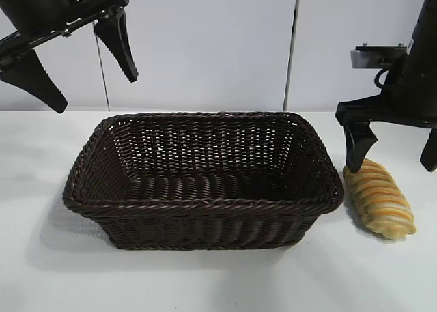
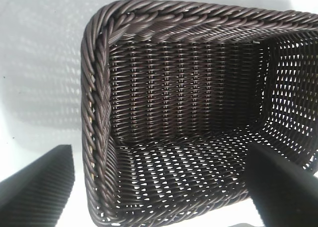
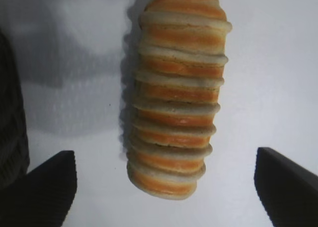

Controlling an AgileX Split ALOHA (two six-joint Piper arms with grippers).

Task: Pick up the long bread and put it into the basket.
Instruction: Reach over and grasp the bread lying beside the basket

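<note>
Fingers of the right gripper [image 1: 395, 150] are spread wide and empty, straddling the far end of the long bread [image 1: 379, 199] without clamping it; the loaf lies on the white table [image 1: 205, 278] at three o'clock from the basket [image 1: 203, 179], just beside its right rim. Up at ten o'clock from the basket, the left gripper [image 1: 80, 69] hangs in the air, fingers likewise splayed, holding nothing

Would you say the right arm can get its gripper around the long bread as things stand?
Probably yes. The right gripper is open just above the long bread, which lies alone on the table beside the basket. In the right wrist view the fingers straddle it with nothing between.
</note>
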